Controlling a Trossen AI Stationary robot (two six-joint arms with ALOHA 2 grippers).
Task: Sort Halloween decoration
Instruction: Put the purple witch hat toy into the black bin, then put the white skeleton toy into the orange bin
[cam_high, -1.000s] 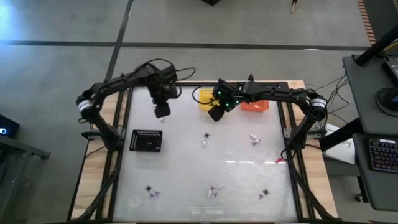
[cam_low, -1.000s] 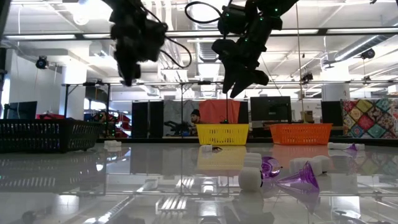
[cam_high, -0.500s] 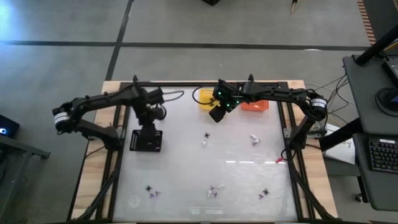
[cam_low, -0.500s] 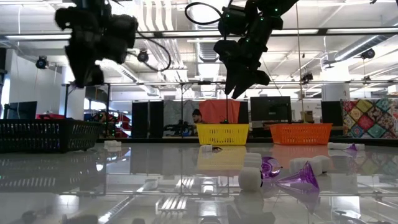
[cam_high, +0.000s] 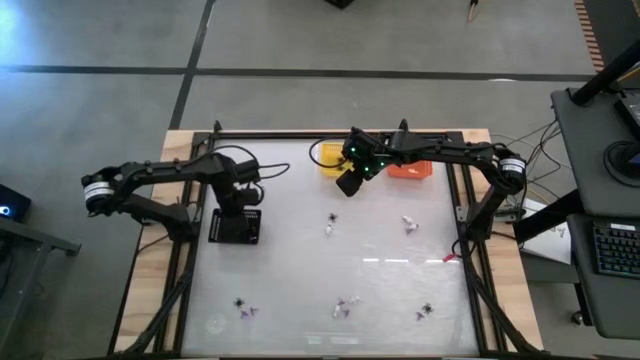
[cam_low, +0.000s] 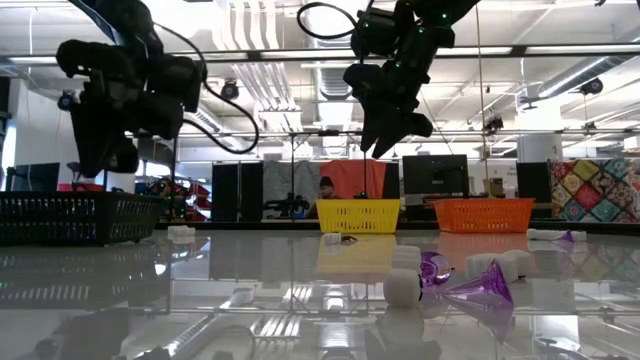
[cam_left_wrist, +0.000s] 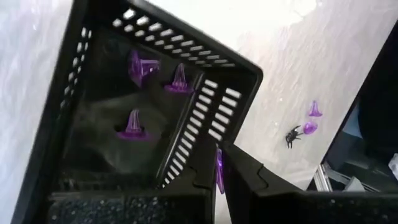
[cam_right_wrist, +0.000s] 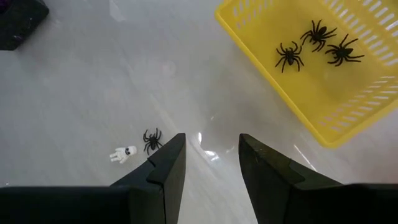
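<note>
Small trinkets lie about the table: a black spider and a white figure, white pieces, and purple and black ones near the front edge. My left gripper hangs over the black mesh basket, shut on a purple trinket. That basket holds three purple hat-shaped trinkets. My right gripper hovers open beside the yellow basket, above the table. In its wrist view the right gripper looks down on a spider, and three black spiders lie in the yellow basket. My left gripper pinches a small purple trinket between its two fingers; only a thin purple edge shows in the narrow gap. The fingers point down from above. The trinket is lifted clear, over the black basket's rim.
An orange basket stands at the far edge, right of the yellow one. Dark frame rails run along the table's left and right sides. A spider and purple trinkets lie on the table beyond the black basket.
My left arm has swung from the table's far middle toward the left and near side and has come down over the black basket, staying shut. My right arm has kept still.
</note>
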